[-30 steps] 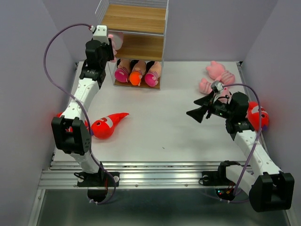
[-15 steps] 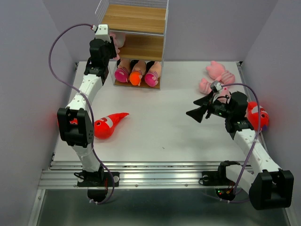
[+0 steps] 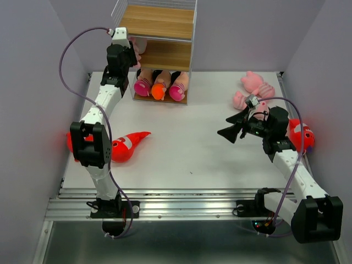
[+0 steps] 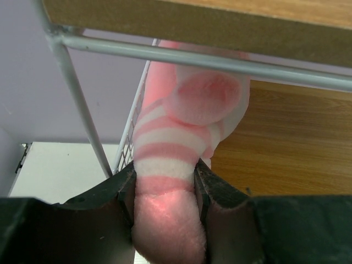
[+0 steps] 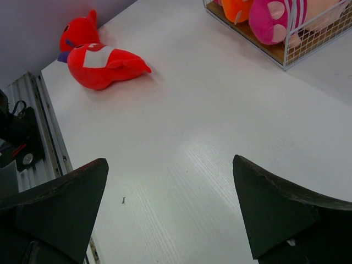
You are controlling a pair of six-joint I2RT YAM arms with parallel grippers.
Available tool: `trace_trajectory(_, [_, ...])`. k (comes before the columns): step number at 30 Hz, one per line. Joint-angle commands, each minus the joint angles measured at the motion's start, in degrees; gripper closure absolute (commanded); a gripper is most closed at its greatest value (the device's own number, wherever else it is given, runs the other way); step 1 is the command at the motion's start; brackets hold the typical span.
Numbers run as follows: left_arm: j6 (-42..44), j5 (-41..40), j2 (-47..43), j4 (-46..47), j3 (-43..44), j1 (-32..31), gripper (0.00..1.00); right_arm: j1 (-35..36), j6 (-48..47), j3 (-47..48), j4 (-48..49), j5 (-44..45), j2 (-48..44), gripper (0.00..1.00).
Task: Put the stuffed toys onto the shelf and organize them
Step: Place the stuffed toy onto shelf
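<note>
The left claw (image 4: 165, 201) is clamped on a pink toy with striped legs (image 4: 184, 126), its two fingers (image 4: 122, 192) pressing the soft body from either side. It holds the toy up at the left end of the shelf (image 3: 158, 22). The toy's upper part reaches in over the middle board (image 4: 286, 137) and under the wire rail of the board above (the top view shows only a bit of pink beside the wrist). The right claw (image 5: 170, 160) stands wide apart with nothing between its fingers, hovering above the bare right half of the worktop (image 3: 192, 148).

On the shelf's bottom board three dolls (image 3: 159, 88) lie side by side with their feet toward the arms: pink, orange, pink. A red shark (image 3: 125, 146) lies on the left of the worktop just beside the left arm, its tail pointing right. A second red shark (image 5: 80, 30) lies beyond it, near the left wall. At the far right two more pink animals (image 3: 253, 82) lie close together near the back edge. A third red shark (image 3: 301, 135) is partly hidden behind the right arm.
</note>
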Motion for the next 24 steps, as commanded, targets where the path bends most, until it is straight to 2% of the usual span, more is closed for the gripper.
trace_trajectory(1, [-0.6,-0.7,0.1,4.2,3.9,0.2,1.00,-0.5,-0.8,-0.1,1.6,-0.9,-0.1,0.00])
trace_trajectory(6, [-0.6,-0.8,0.7,4.7,4.0,0.2,0.98,-0.5,-1.0,-0.2,1.5,-0.8,-0.1,0.00])
trace_trajectory(14, [-1.2,-1.3,1.5,4.4,3.9,0.2,0.84,-0.5,-1.2,-0.1,1.6,-0.7,-0.1,0.00])
trace_trajectory(15, [-1.3,-1.4,1.5,4.5,3.8,0.2,0.80,-0.5,-1.1,-0.1,1.6,-0.7,-0.2,0.00])
trace_trajectory(16, [-1.3,-1.5,1.4,4.4,3.6,0.2,0.72,-0.5,-1.1,-0.1,1.5,-0.7,-0.2,0.00])
trace_trajectory(18, [-1.6,-1.6,1.2,4.4,3.4,0.2,0.62,-0.5,-1.2,-0.2,1.5,-0.7,-0.1,0.00])
trace_trajectory(19, [-1.7,-1.7,0.9,4.5,3.2,0.2,0.52,-0.5,-1.2,-0.2,1.6,-0.6,-0.1,0.00])
trace_trajectory(24, [-1.7,-2.3,-0.7,4.4,2.1,0.2,0.31,-0.5,-1.3,-0.1,1.5,-0.6,-0.1,0.00])
